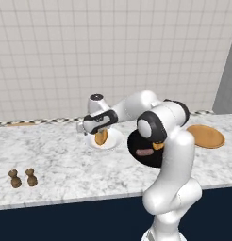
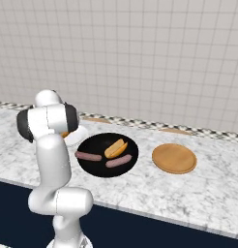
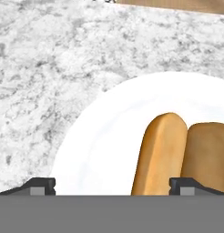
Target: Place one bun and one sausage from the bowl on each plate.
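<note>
So we've got the white plate [image 3: 95,150] with one bun [image 3: 161,152] lying on it, split side up. In the hand view our gripper [image 3: 111,184] sits right above that plate with the two fingertips [image 3: 41,184] spread wide, part of the bun between them; one tip is over bare plate, the other at the bun's edge. From the left base view the hand hangs over the same plate, the bun [image 1: 101,137] peeking out underneath.

The black bowl [image 2: 107,154] sits just beside the white plate and holds one more bun [image 2: 116,147] plus two sausages, one [image 2: 88,156] toward the plate side and the other sausage [image 2: 118,161] nearer the front edge. The orange-tan plate [image 2: 174,158] lies past the bowl with nothing on it.

Around that: two dark brown shakers [image 1: 22,178] stand together near the counter [image 1: 61,164] front, well apart from the dishes. Our own arm covers a good chunk of the bowl [image 1: 136,148] in the left base view and most of the white plate in the right one.
</note>
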### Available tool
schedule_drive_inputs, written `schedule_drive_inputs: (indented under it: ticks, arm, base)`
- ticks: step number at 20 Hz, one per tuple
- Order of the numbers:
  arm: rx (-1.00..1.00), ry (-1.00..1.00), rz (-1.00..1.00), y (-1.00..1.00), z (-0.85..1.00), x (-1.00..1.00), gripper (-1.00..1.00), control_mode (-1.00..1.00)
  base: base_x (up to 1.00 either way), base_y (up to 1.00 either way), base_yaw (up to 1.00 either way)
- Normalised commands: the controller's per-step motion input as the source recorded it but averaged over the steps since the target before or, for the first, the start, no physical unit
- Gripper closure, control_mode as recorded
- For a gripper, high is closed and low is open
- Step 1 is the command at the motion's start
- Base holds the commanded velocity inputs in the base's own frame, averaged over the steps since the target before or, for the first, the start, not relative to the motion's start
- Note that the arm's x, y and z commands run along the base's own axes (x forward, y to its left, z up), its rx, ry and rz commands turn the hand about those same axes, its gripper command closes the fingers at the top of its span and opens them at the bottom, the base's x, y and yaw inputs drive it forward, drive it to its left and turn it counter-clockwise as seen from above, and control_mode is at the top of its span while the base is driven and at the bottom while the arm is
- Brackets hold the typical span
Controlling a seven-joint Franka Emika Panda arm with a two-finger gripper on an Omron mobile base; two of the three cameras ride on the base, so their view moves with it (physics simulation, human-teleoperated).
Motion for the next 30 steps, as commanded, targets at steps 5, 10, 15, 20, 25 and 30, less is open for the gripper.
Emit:
schedule_drive_inputs:
  ticks: [5, 10, 15, 20, 25, 30]
  arm:
    - [0.00, 0.29, 0.01, 0.00, -0.03, 0.00, -1.00, -1.00]
    - [0.00, 0.23, 0.00, 0.00, -0.31, 0.03, -1.00, -1.00]
    - [0.00, -0.19, 0.02, 0.00, -0.52, 0.43, -1.00, -1.00]
    - [0.00, -0.40, 0.01, -0.02, 0.02, 0.16, -1.00, -1.00]
    - [0.00, -0.11, 0.00, -0.14, 0.99, -0.23, -1.00, -1.00]
    - [0.00, 0.00, 0.00, -0.75, 0.70, -0.68, -1.00, -1.00]
  base:
    - [0.00, 0.00, 0.00]
    - [0.00, 0.00, 0.00]
    - [0.00, 0.00, 0.00]
    - [0.00, 0.00, 0.00]
    - [0.00, 0.00, 0.00]
    - [0.00, 0.00, 0.00]
